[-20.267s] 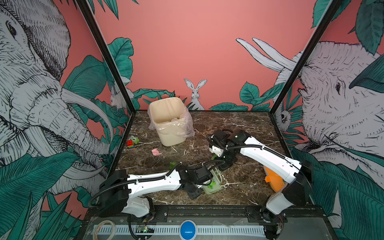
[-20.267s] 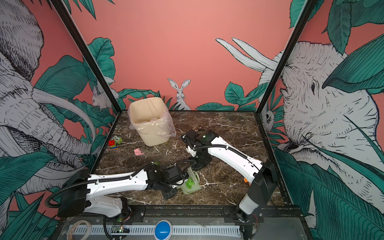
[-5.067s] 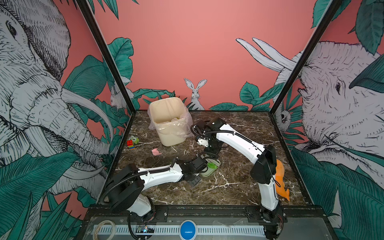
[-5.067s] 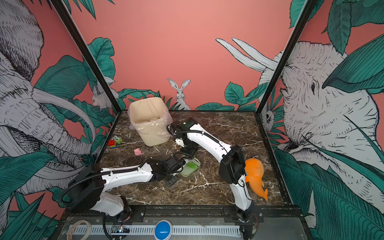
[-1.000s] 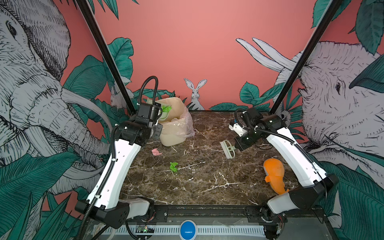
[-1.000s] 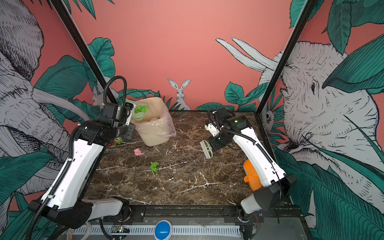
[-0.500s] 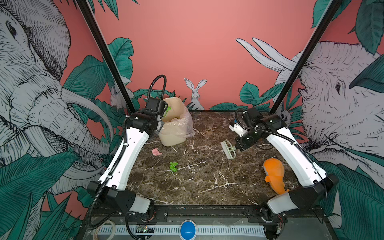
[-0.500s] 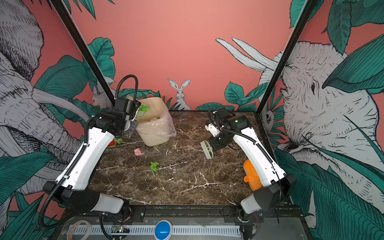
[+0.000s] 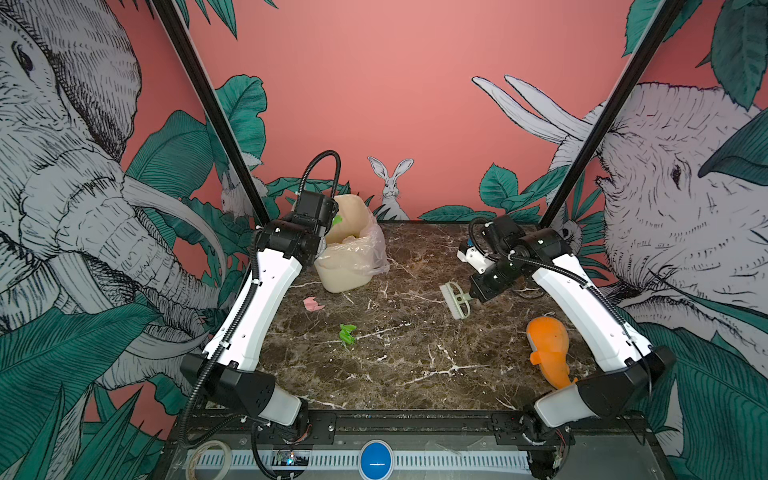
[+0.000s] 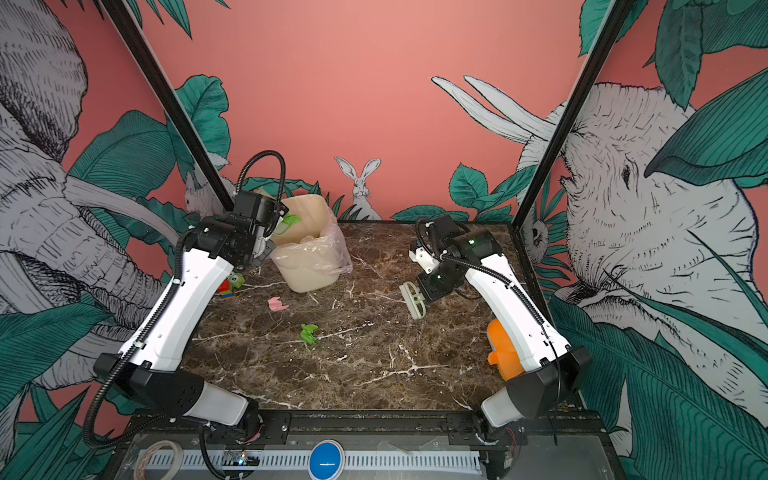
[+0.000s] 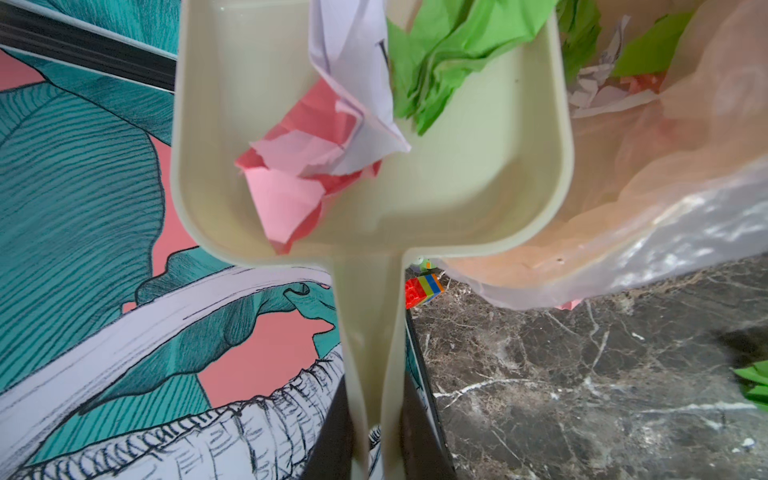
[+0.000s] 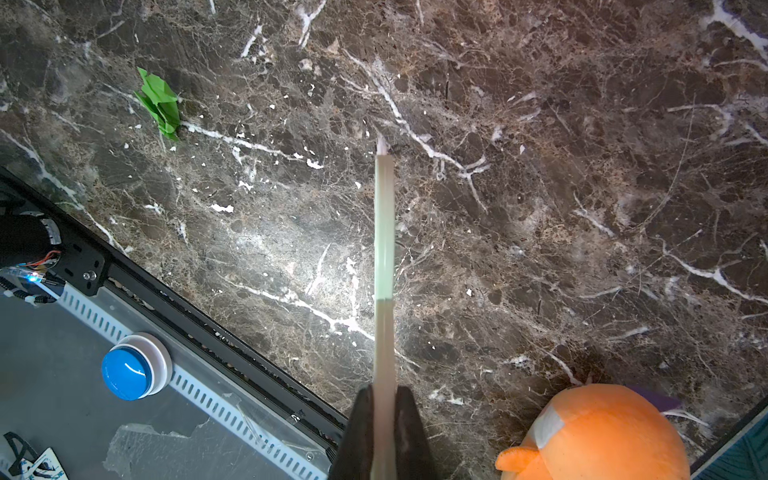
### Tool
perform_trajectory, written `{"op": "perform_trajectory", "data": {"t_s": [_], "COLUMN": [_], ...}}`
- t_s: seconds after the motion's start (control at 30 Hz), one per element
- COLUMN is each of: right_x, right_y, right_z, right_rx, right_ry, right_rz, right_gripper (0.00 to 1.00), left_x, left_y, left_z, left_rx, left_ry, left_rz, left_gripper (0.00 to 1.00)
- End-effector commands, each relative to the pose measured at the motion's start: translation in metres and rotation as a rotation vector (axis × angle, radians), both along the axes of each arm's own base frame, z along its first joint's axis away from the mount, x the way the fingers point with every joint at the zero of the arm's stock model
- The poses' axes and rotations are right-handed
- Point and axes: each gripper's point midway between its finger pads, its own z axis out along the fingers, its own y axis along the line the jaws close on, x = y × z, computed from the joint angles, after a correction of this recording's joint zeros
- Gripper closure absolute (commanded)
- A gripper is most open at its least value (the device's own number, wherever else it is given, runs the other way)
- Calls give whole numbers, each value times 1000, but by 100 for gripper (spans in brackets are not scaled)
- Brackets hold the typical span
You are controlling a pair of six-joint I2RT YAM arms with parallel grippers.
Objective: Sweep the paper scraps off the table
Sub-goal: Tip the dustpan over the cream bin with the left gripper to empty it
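**Emptying the pan.** The left fingers [image 11: 332,436] are clamped on the handle of the cream dustpan [image 11: 457,187]. The pan is held aloft with its open mouth over the lined bin [image 9: 345,278] at the far left of the surface [image 9: 415,374], so that whatever slides out falls inside the liner rather than back onto the marble.

Pink, white and green paper scraps [image 11: 316,166] lie in the pan, the green wad nearest the mouth and the pink one toward the back wall. More scraps show inside the bin. By this reading, the load needs a steeper tilt before it leaves the pan.

The right fingers [image 12: 358,436] are closed on the thin handle of the brush [image 9: 457,300]. The brush appears to be held off the right half of the surface, probably parked out of the way while the pan is emptied.

Two pieces are not yet swept: a green scrap [image 9: 347,333] near the middle and a pink scrap [image 9: 313,304] just in front of the bin. The orange fish toy [image 9: 546,353] and the toy blocks [image 10: 226,286] are not part of the job.
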Motion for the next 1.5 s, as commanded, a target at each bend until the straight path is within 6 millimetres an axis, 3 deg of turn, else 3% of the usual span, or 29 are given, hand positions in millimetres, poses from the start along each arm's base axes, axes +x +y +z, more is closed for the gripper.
{"op": "perform_trajectory", "data": {"t_s": [0.0,0.4,0.53,1.47], "right_x": [-2,-7,-9,-12], "right_y": [0,-3,-3,8], "right_z": [1,-1,-3,2], "right_rx": [4,-2,0,76], "right_ry": [11,20,26,4], "right_rz": [15,20,23,62], "right_gripper": [100,100,100,100], "left_x": [4,25,25,30], "left_y": [-2,-11,-10,-19], "left_z": [10,24,34,29], "left_rx": [100,449,492,743], "left_ry": [0,-30,-56,-39], "left_rz": [-26,-66,-69,-182], "left_gripper": [89,89,89,93]}}
